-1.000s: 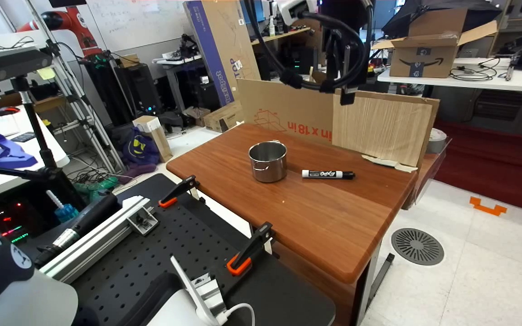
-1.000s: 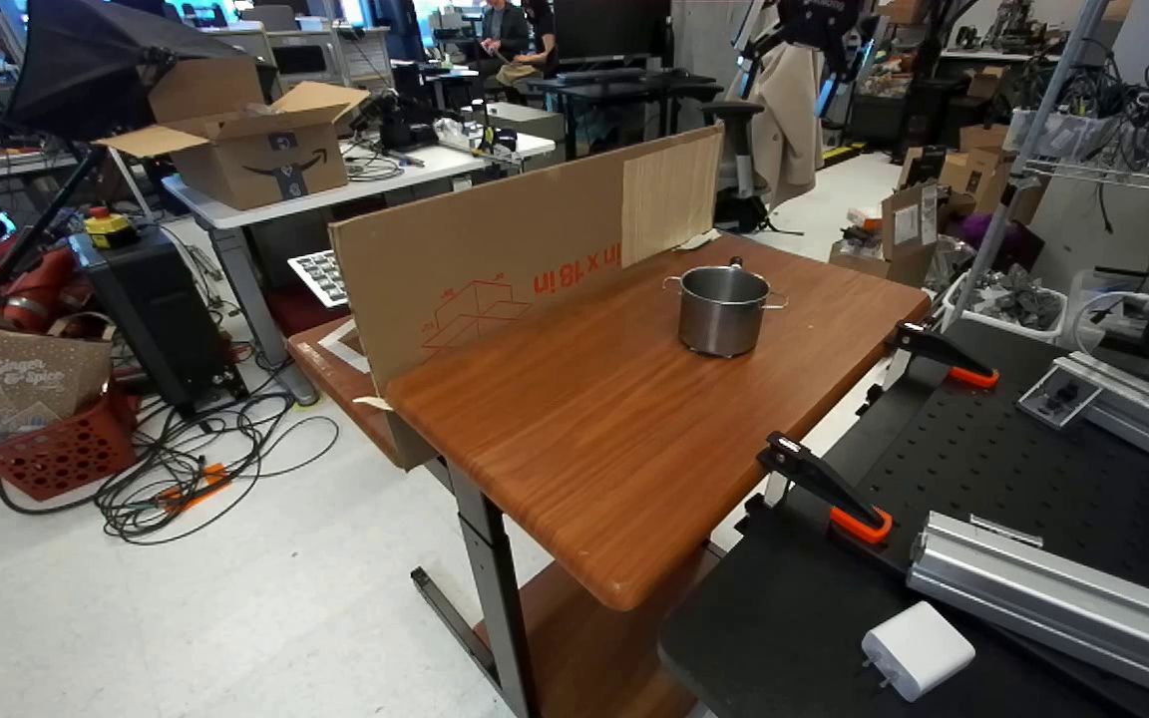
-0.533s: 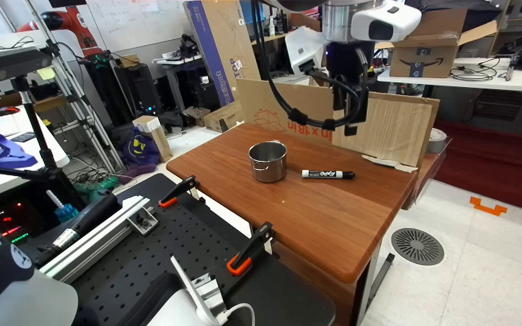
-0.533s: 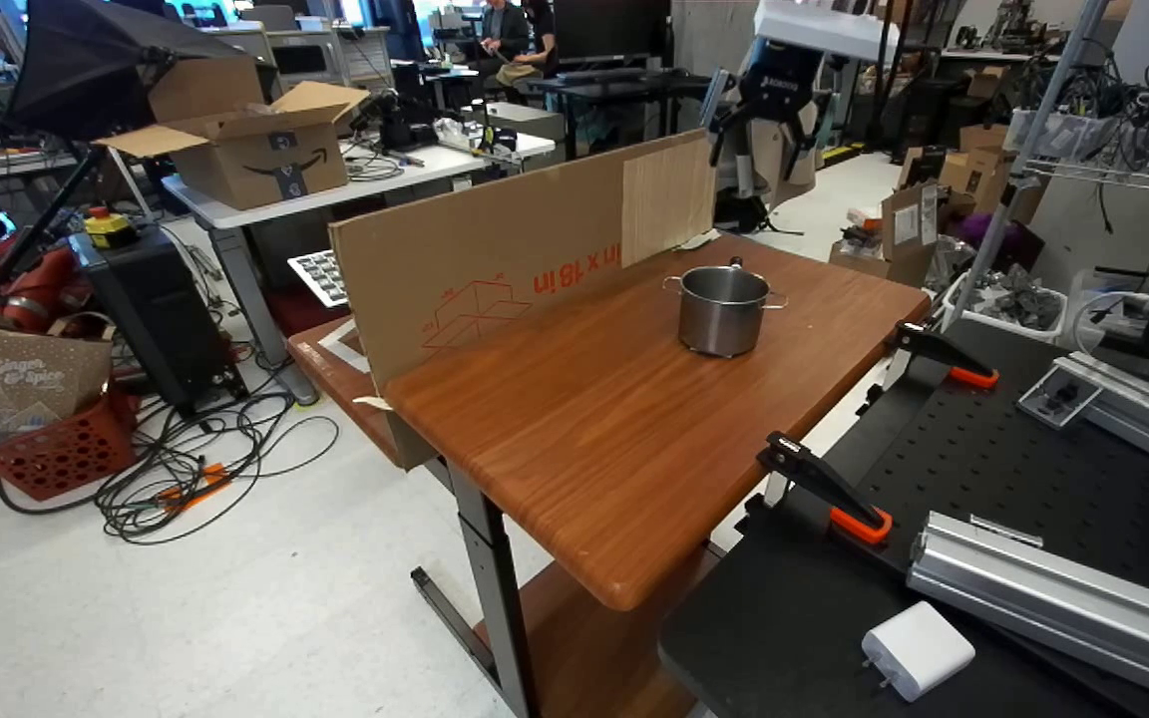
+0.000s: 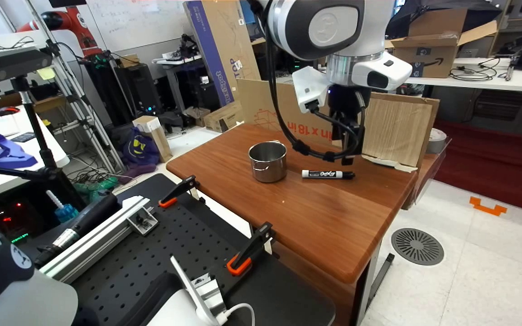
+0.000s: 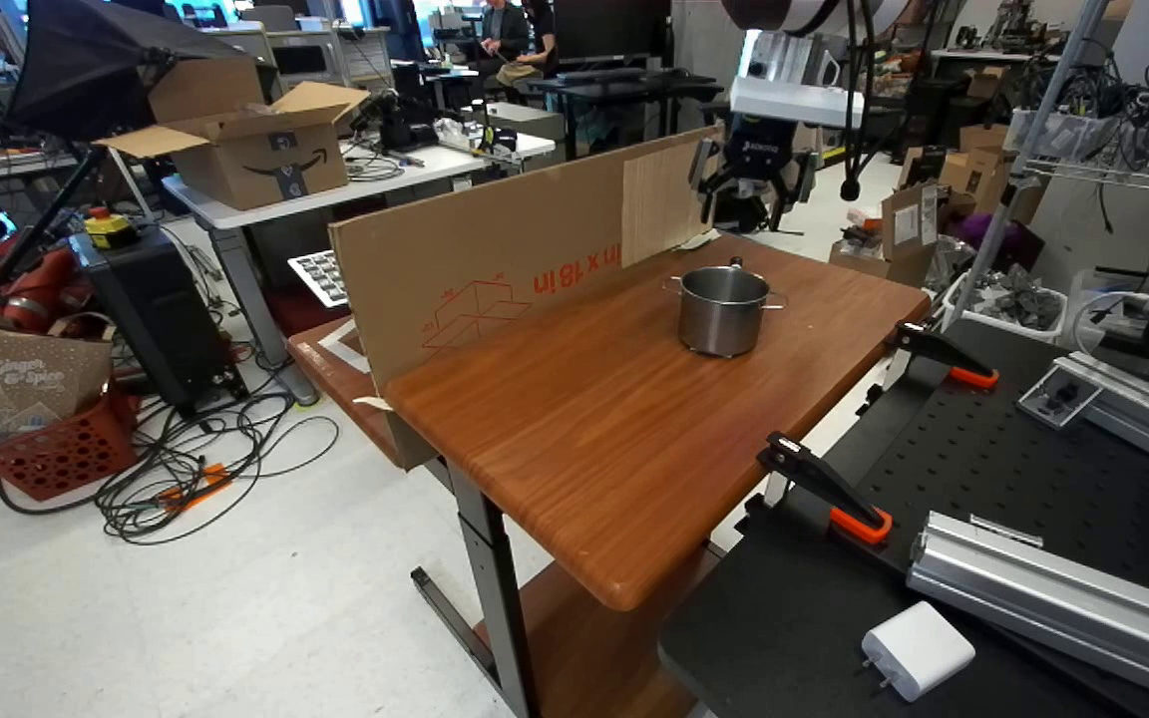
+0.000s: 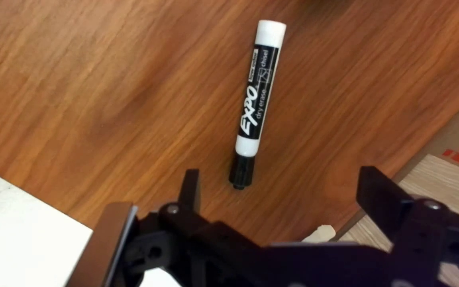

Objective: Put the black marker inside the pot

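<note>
The black marker [image 5: 328, 174], with white bands and a black cap, lies flat on the brown table. It also shows in the wrist view [image 7: 258, 91], cap end nearest the jaws. In an exterior view it is mostly hidden behind the pot. The shiny steel pot [image 5: 268, 163] stands upright beside the marker's white end, and also shows in an exterior view [image 6: 722, 314]. My gripper [image 7: 280, 171] is open and empty, its fingers wide apart. It is above the table near the marker's cap end, apart from it, in an exterior view [image 5: 348, 156] [image 6: 742, 217].
A cardboard panel [image 5: 288, 111] stands along the table's [image 5: 320, 213] back edge, close to my gripper. Two black-orange clamps [image 5: 252, 249] [image 5: 179, 190] sit at the table's front edge beside a black perforated board [image 5: 188, 244]. A cable loops beside the wrist.
The arm and open gripper have come down from high above the table to just over the marker's cap end. The marker and the pot have not moved.
</note>
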